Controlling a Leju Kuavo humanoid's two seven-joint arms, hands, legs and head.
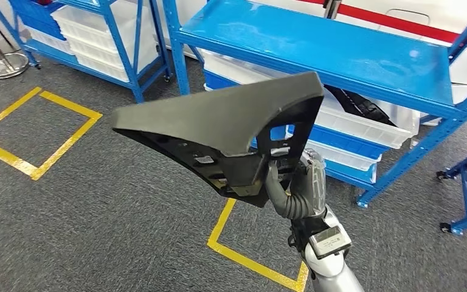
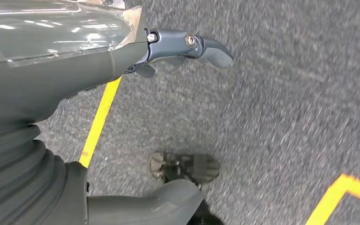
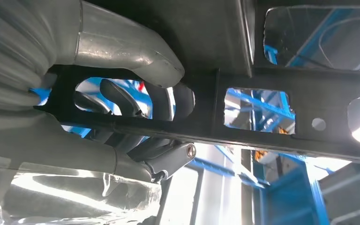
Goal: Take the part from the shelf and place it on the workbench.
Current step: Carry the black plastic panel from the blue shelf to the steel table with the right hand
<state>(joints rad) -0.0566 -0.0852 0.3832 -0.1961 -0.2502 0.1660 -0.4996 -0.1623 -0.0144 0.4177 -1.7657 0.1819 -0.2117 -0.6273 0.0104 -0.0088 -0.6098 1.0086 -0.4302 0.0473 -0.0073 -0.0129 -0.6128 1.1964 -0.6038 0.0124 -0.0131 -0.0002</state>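
One hand (image 1: 292,185) gripping part (image 1: 219,121) aloft

Ahead of me stands a blue shelf rack (image 1: 340,48); its top board is bare, and white bins (image 1: 365,125) sit on the lower level. A second blue rack (image 1: 106,36) at the far left holds stacked white trays (image 1: 91,30). Both stand on grey carpet floor (image 1: 97,219) marked with yellow tape squares (image 1: 36,131).

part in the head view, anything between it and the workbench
Cannot tell: no workbench is visible. The right robot hand already holds the part up, in front of the blue shelf, over grey floor.
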